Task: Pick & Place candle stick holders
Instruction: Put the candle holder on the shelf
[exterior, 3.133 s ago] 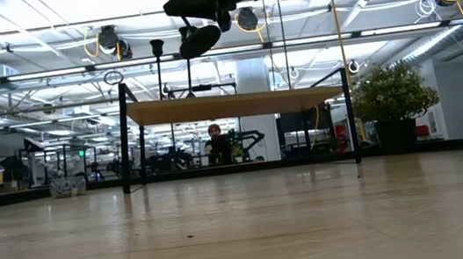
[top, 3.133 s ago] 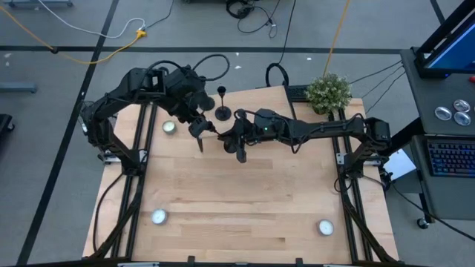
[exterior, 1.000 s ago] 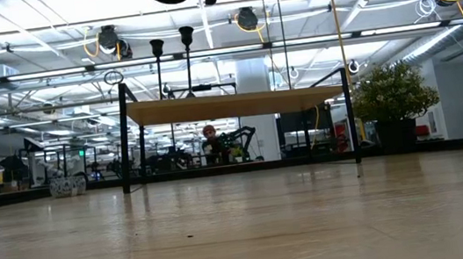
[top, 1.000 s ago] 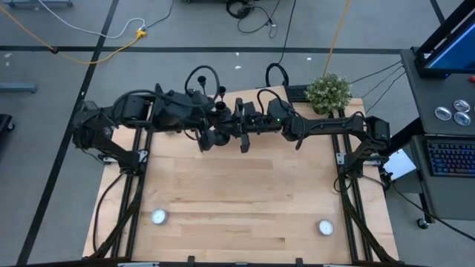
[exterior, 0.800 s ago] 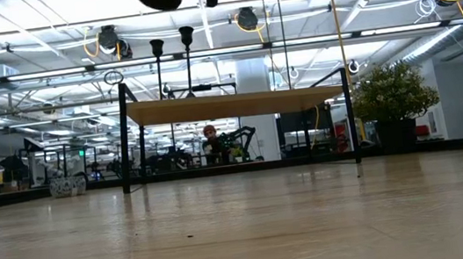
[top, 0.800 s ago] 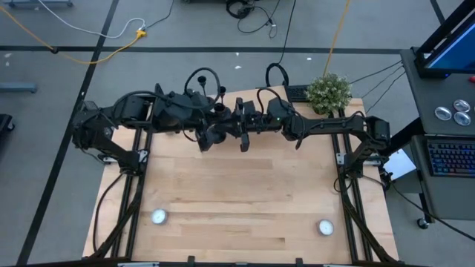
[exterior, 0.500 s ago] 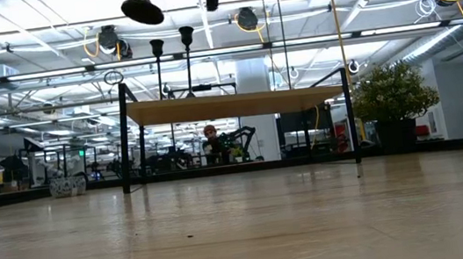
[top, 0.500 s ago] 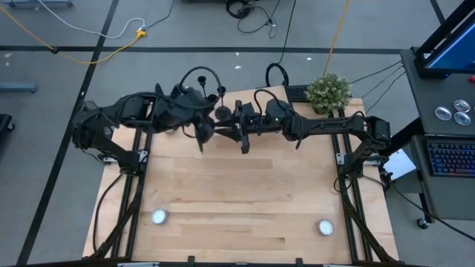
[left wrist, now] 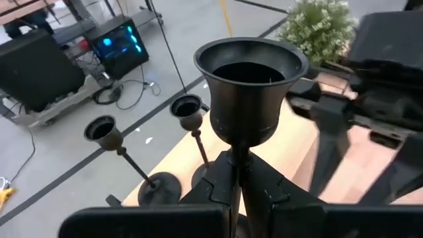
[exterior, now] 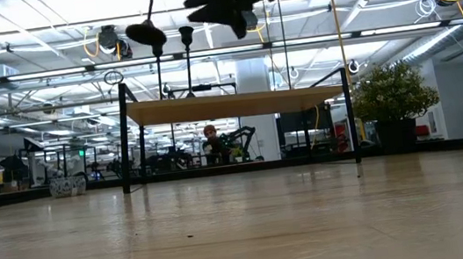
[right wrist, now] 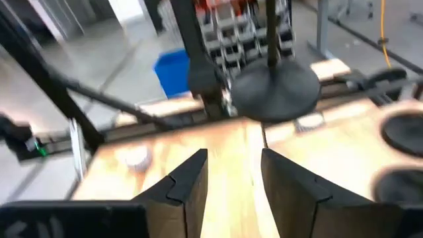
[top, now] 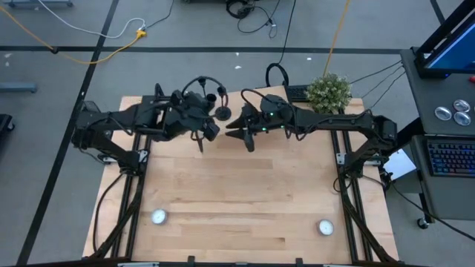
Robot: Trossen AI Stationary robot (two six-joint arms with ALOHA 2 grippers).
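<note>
Held piece: a black metal candlestick with a flared cup [left wrist: 251, 89] on a thin stem, carried above the far middle of the pale wood-plank table [top: 245, 200].
Left gripper [left wrist: 236, 182]: fingers pinched tight on that stem just below the cup, so the round flat base [right wrist: 277, 86] hangs free.
Right gripper [right wrist: 228, 173]: fingers spread with nothing between them, hovering just beside the left one and facing the hanging base.
Placed pieces: two matching slim black candlesticks [left wrist: 192, 116] [left wrist: 106, 132] stand upright side by side on the raised wooden shelf at the far side of the table, bases close together.
Step in hand: likely carrying the third holder to set it beside the pair.
Doing it well: bring the stem to vertical before lowering, land the base flat and clear of the neighbours' bases, release only once it rests.
Handling: smooth, hard, top-heavy metal; a tilted release could tip it.
Also there: a small green potted plant [top: 329, 92] at the far right corner.
</note>
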